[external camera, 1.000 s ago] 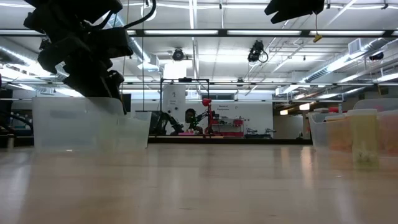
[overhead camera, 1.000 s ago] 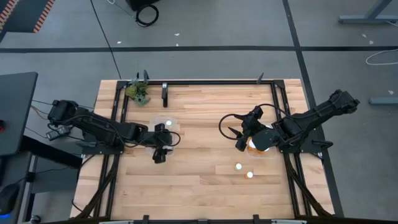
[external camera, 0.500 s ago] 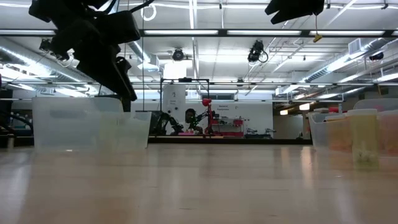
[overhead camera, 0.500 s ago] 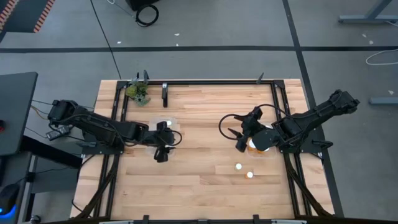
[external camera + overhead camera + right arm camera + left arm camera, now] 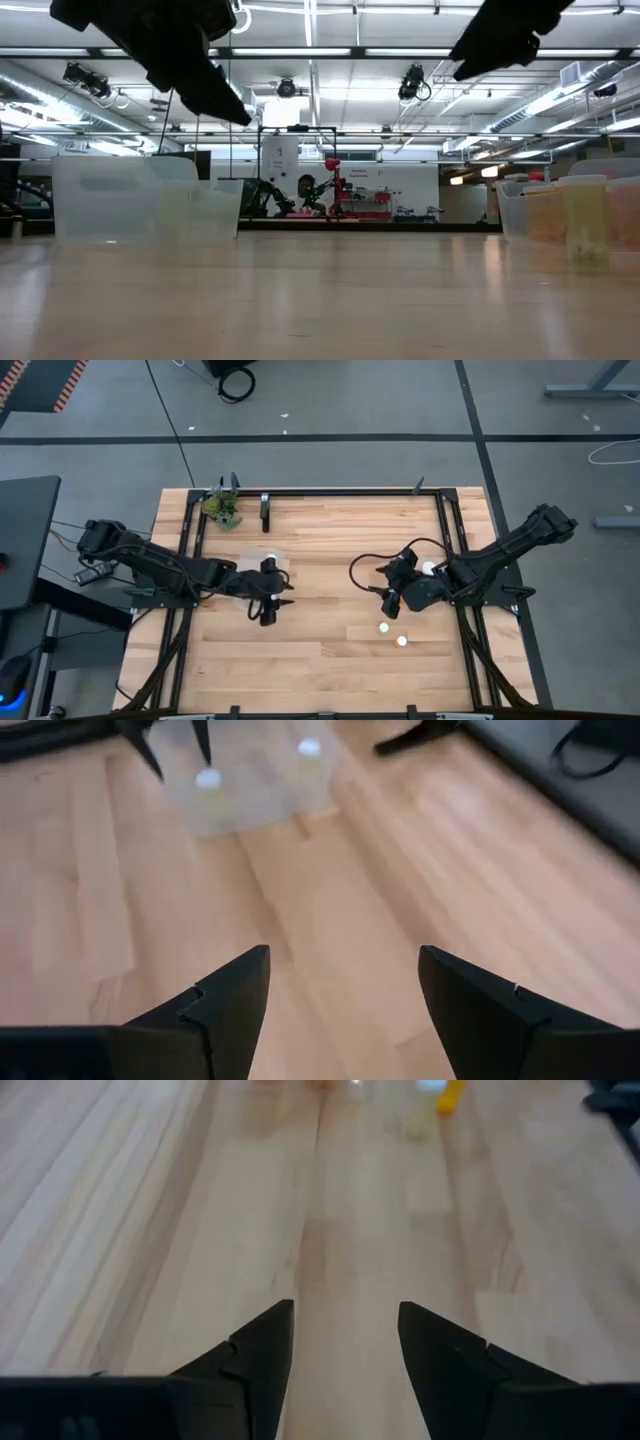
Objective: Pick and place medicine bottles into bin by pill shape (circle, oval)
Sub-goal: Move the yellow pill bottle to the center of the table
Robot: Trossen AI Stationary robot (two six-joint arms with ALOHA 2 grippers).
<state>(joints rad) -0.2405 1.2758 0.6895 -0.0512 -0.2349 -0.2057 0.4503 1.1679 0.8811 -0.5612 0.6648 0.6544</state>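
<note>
I see the left gripper (image 5: 268, 616), jaws apart and empty, has slid right from its bin (image 5: 268, 556). Right gripper (image 5: 389, 605), wide and empty, dropped toward two bottles (image 5: 392, 634) at lower right.

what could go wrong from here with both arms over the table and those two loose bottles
1. The two small white bottles stand close together. The right gripper, open and empty just behind them, might knock one over while reaching for the other.
2. The left gripper, also open and empty, hovers by the clear bin; its arm could nudge that bin.
</note>
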